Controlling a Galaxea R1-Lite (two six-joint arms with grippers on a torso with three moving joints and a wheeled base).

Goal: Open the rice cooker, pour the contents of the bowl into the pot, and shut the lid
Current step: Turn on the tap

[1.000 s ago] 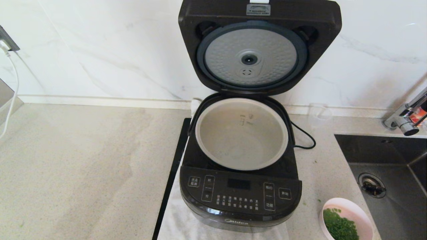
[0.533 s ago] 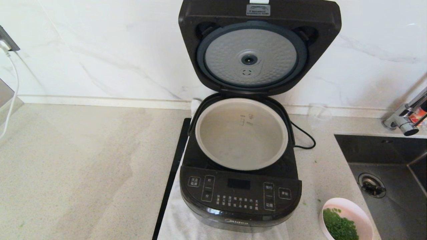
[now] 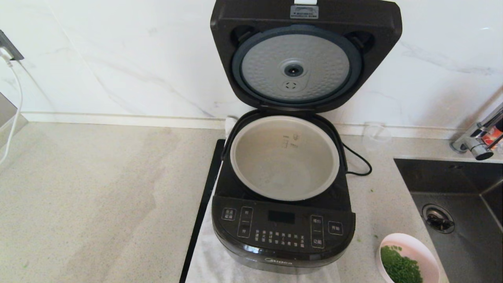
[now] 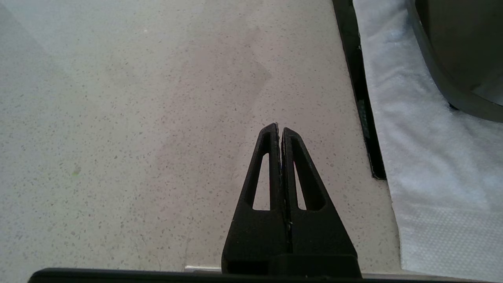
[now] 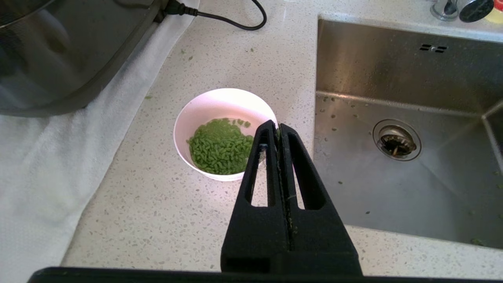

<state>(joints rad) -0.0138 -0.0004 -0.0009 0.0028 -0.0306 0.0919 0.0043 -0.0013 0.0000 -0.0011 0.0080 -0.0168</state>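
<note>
The black Midea rice cooker (image 3: 283, 232) stands mid-counter with its lid (image 3: 306, 55) raised upright, dimpled silver disc facing me. Its grey-beige pot (image 3: 285, 157) shows no food inside. The pale pink bowl (image 3: 408, 257) with green bits (image 3: 399, 267) in water sits on the counter to the cooker's right, near the sink. My right gripper (image 5: 278, 125) is shut and empty, hovering above and in front of the bowl (image 5: 220, 110), its tips over the rim on the sink side. My left gripper (image 4: 279, 126) is shut and empty over bare counter left of the cooker.
A steel sink (image 3: 456, 204) with a drain lies right of the bowl, a faucet (image 3: 477, 141) behind it. The cooker rests on a white towel (image 4: 424, 157) beside a black strip (image 3: 202, 212). Its power cord (image 3: 355, 161) loops behind. A small clear cup (image 3: 375, 131) stands by the wall.
</note>
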